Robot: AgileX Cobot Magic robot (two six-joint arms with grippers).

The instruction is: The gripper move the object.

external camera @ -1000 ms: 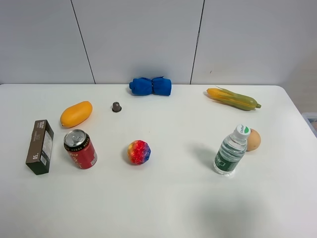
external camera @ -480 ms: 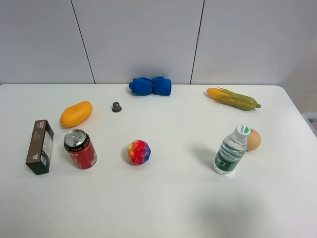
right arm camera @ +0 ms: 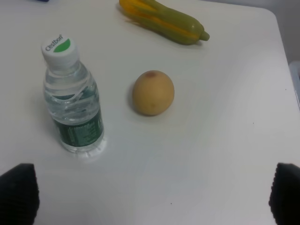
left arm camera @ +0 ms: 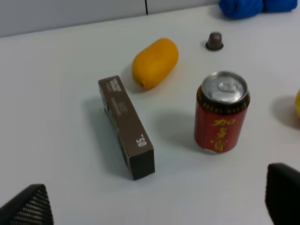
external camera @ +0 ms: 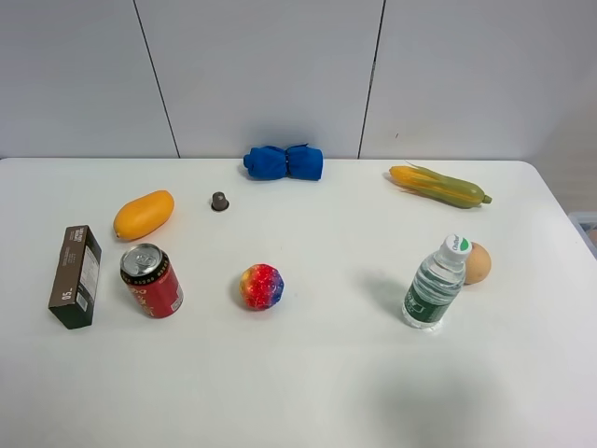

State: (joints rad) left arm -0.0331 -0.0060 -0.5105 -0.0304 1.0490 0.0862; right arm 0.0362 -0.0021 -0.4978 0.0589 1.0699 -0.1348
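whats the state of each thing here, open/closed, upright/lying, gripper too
brown carton: lying flat, closed, untouched
red soda can: upright, tab unopened
water bottle: upright, capped
mango: lying on its side
corn: lying flat
blue cloth: rolled up
left gripper: open, holding nothing
right gripper: open, holding nothing

White table (external camera: 308, 373). Dark brown carton (external camera: 76, 276) lies flat near the left edge, red soda can (external camera: 151, 280) upright just beside it. Orange mango (external camera: 144, 214) behind them, small dark cap (external camera: 219, 201) nearby. Blue rolled cloth (external camera: 284, 161) at the back edge, middle. Multicolored ball (external camera: 261, 287) near the center. Corn cob (external camera: 438, 186) toward the back right corner. Water bottle (external camera: 435, 284) upright on the right, round tan fruit (external camera: 477, 263) just behind it.
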